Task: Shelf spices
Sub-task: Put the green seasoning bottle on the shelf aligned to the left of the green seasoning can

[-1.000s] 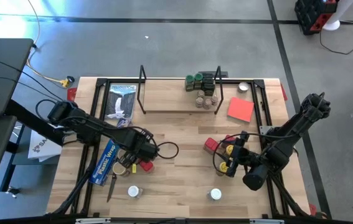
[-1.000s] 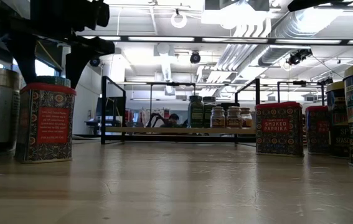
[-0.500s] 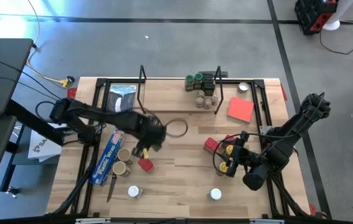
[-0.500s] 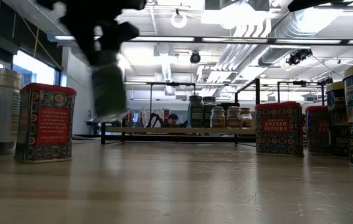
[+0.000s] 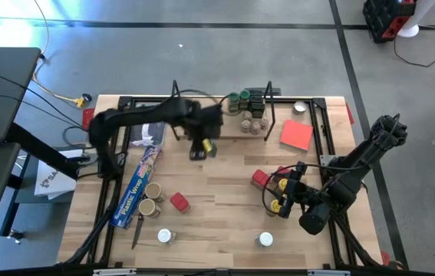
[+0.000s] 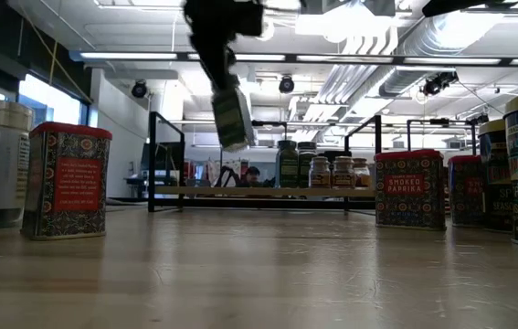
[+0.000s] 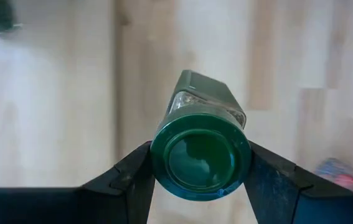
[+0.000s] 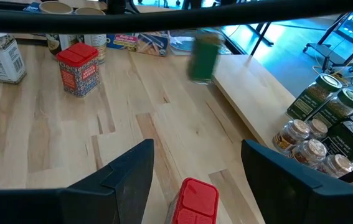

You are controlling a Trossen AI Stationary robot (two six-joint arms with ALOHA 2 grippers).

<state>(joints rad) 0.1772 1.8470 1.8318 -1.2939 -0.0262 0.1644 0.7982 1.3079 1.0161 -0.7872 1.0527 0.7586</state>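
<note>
Left gripper (image 5: 202, 144) hangs above the table just in front of the shelf (image 5: 202, 115), its jaws clamped on a green-lidded jar (image 7: 200, 157) — the left wrist view shows the lid face-on between the two fingers (image 7: 126, 180), which the overhead picture shows only as a small green patch. From table height the same jar (image 6: 232, 114) shows tilted, well clear of the wood, in front of the shelf's black wire upright.

On the table's left side the high view shows the blue plastic-wrap box (image 5: 134, 192), two tan-lidded jars (image 5: 151, 199) beside it, a red tin (image 5: 179, 202) and a white-lidded jar (image 5: 165, 236) near the front edge. The low view picks up that red tin (image 6: 66, 180) standing upright.

Farther right, a cluster of jars (image 5: 251, 111) already stands on the shelf's right end; the right wrist view shows them as green-lidded and tan-lidded ones (image 8: 316, 134).

At the right, the right gripper (image 5: 282, 193) waits over the table, jaws apart with nothing between them — a red tin (image 8: 196, 200) stands just ahead of it. A flat red sheet (image 5: 297, 134) lies behind.
</note>
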